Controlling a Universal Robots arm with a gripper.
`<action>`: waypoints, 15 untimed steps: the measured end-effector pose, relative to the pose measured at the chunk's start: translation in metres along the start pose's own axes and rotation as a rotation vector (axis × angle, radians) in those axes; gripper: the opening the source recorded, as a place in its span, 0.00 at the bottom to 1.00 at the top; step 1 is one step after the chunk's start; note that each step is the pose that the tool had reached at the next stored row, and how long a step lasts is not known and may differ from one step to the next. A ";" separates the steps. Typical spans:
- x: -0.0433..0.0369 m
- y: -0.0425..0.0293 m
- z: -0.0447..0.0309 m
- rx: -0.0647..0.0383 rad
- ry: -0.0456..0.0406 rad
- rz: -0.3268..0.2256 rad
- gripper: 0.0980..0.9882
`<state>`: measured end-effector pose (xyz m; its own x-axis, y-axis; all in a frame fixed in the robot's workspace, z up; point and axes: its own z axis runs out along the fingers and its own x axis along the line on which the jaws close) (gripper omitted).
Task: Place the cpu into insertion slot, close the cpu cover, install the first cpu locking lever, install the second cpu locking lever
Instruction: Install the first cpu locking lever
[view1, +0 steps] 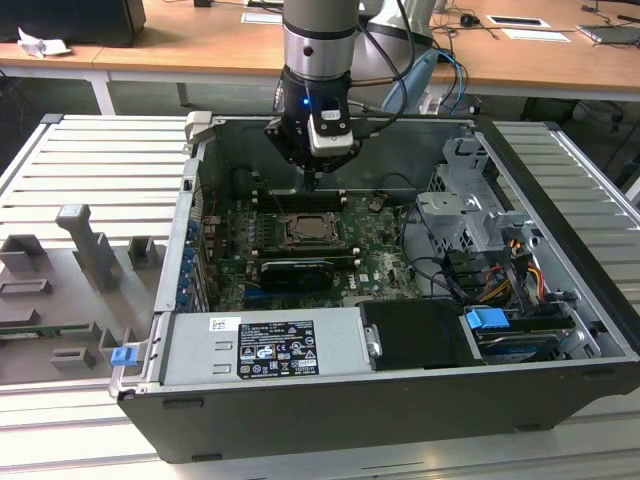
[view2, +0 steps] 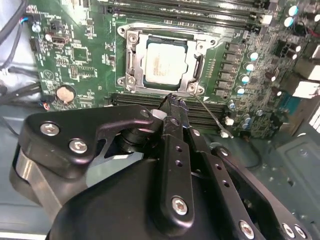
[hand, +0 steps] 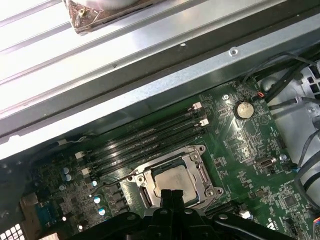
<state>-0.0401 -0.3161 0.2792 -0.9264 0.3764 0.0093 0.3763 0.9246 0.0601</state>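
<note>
The cpu (view2: 165, 62) lies flat in the insertion slot (hand: 144, 194) on the green motherboard (view2: 75, 60). The silver cpu cover (view2: 132, 60) is folded down around it, and the chip's pale top shows through the window. My gripper (view2: 175, 102) hovers just beside the socket's edge, over the memory slots, fingers shut together with nothing between them. One thin wire locking lever (view2: 212, 117) sticks out free from the socket's corner, close to my fingertips. In the exterior view my gripper (view1: 312, 182) hangs above the socket (view1: 309, 232). In the first wrist view the cpu (hand: 175, 181) shows beyond my fingertips.
The motherboard sits deep in an open computer case (view1: 190, 200) with tall metal walls. Long black memory slots (hand: 150, 135) flank the socket. A black card (view1: 295, 270), a power supply (view1: 260, 345), a drive cage (view1: 460, 215) and loose cables (view1: 500, 280) crowd the case. A coin battery (hand: 244, 109) is nearby.
</note>
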 end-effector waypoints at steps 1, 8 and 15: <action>0.0000 0.0000 0.0000 0.000 0.0015 -0.024 0.01; 0.0000 0.0000 0.0000 0.001 0.0080 -0.132 0.01; 0.0000 0.0000 0.0000 0.002 0.0133 -0.220 0.01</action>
<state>-0.0401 -0.3161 0.2791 -0.9863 0.1649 0.0093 0.1652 0.9844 0.0602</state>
